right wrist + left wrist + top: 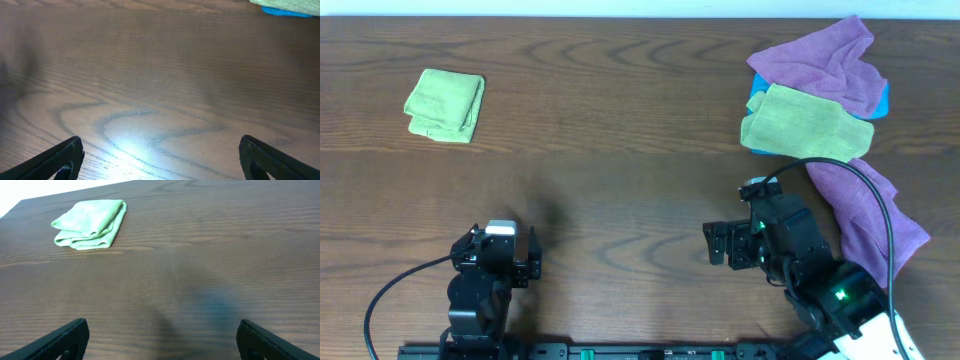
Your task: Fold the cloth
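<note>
Two robot arms sit low at the near edge of a dark wood-grain counter (620, 130), with the cloth (445, 105) already lying as a compact folded bundle far out ahead of them. The left tool (162, 330) is spread wide and holds nothing, its two fingertips framing bare wood. The right tool (161, 145) is likewise wide apart and empty. From the left tool, the lime-green bundle lies well ahead and off to its left, well apart from it, with nothing between the two. From the right tool it is much farther off, away to the left across the whole counter, so the left arm is plainly the nearer. In the left wrist view the bundle looks a little longer across than deep. Its rounded fold is on the side away to the right, and its stacked layers show along the edge facing the tool. No tag can be made out. Ahead and to the right of the right tool sits a loose heap: a purple cloth (820, 60), a blue cloth (757, 95) peeking from under it, and a duller yellow-green cloth (805, 125) on top. A second purple cloth (880, 215) trails back beside that arm, and the arm's black cable (860, 180) arcs over it. Judging by the doubled layers, the folding appears done or nearly so. Any further fold would likely fall to the left arm, which has a clear path to the bundle's near edge.
</note>
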Controlling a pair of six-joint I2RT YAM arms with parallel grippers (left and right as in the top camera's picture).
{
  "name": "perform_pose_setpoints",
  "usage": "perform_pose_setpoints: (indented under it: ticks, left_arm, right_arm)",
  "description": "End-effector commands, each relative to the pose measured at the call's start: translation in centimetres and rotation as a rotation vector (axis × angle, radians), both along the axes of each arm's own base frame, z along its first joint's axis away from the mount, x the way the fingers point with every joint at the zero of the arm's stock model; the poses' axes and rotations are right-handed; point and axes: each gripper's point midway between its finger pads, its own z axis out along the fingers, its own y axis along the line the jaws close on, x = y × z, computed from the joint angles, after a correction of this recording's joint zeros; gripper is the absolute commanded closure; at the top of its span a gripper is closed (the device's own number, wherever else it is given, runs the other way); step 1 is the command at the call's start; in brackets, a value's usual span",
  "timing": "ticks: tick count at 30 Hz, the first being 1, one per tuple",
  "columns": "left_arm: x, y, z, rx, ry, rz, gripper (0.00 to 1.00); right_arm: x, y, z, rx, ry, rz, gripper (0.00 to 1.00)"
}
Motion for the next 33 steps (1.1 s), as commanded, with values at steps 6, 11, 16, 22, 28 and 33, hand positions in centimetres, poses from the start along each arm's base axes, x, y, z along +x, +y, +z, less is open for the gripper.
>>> perform_pose_setpoints:
  ticks: [6,11,16,22,28,33]
  left_arm:
    - [0.0,0.1,-0.7,0.013,0.009,0.000,0.05]
    - [0.0,0.1,-0.7,0.013,0.009,0.000,0.05]
    - [0.0,0.1,-0.7,0.013,0.009,0.000,0.05]
    - [0.0,0.1,-0.7,0.013,0.009,0.000,0.04]
    - [0.0,0.1,-0.7,0.013,0.009,0.000,0.05]
    - [0.0,0.1,-0.7,0.013,0.009,0.000,0.05]
  right_arm:
    - [0.0,0.2,0.1,0.006,0.000,-0.003,0.01]
    - [0.0,0.2,0.1,0.006,-0.001,-0.002,0.01]
    - [0.7,-1.1,0.2,-0.093,-0.057,-0.004,0.01]
    - [2.8,-6.0,2.1,-0.318,-0.227,-0.023,0.01]
    - [2.1,-10.5,2.4,-0.337,-0.373,-0.158,0.01]
    - [0.0,-12.0,-1.5,-0.319,-0.409,-0.212,0.01]
